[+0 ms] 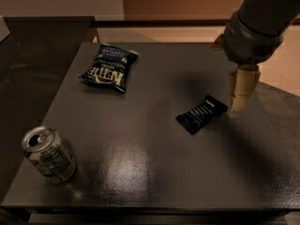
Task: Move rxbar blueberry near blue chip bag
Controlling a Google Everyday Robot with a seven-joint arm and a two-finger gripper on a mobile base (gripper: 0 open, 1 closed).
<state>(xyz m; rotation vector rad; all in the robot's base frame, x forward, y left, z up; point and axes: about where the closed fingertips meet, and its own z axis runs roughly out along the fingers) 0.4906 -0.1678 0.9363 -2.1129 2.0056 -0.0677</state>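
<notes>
The rxbar blueberry [202, 114] is a small flat dark navy wrapper lying right of the middle of the dark table [140, 172]. The blue chip bag [109, 68], puffy with white "Kettle" lettering, lies at the back left of the table. My gripper [241, 97] hangs from the grey arm [258, 22] at the upper right. Its tan fingers [243, 88] point down just to the right of the rxbar, close to its far end, above the table. It holds nothing.
A silver drink can [48, 153] stands at the front left of the table. A darker counter [28, 64] adjoins the table on the left. The table's right edge [276, 139] is near the gripper.
</notes>
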